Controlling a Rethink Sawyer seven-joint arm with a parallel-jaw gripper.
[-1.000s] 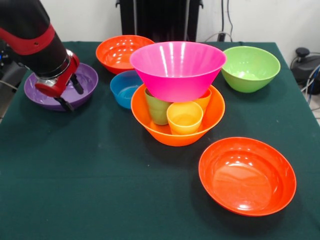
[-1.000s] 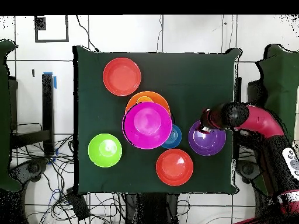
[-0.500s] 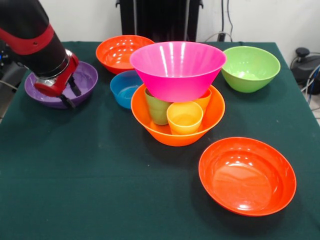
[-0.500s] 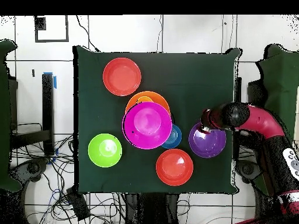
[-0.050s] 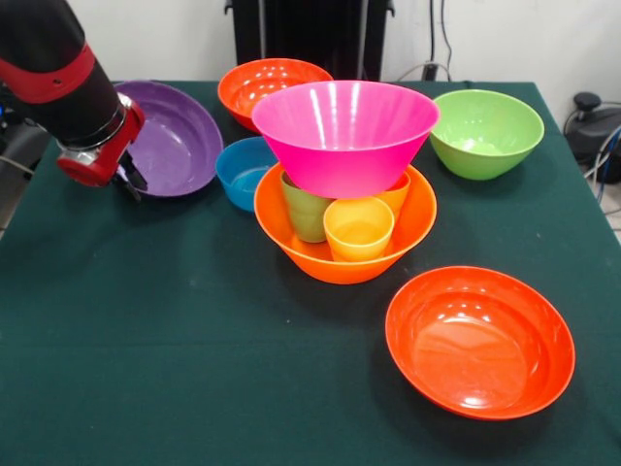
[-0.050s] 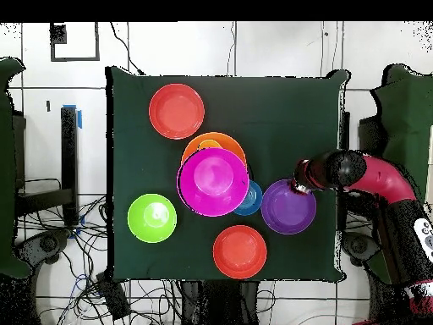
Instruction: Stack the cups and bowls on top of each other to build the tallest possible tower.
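Tilting up now, the purple bowl [image 5: 175, 136] has its rim clenched in the gripper [image 5: 124, 175] and has nudged the red-orange bowl [image 5: 275, 85] aside; lifting toward the tower [image 5: 344, 180] comes next.

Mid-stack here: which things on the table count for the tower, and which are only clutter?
For the job:
- light orange bowl holding three cups, pink bowl on top
- purple bowl, tilted at the gripper
- blue bowl
- two red-orange bowls
- lime green bowl

Clutter:
- cables beyond the table
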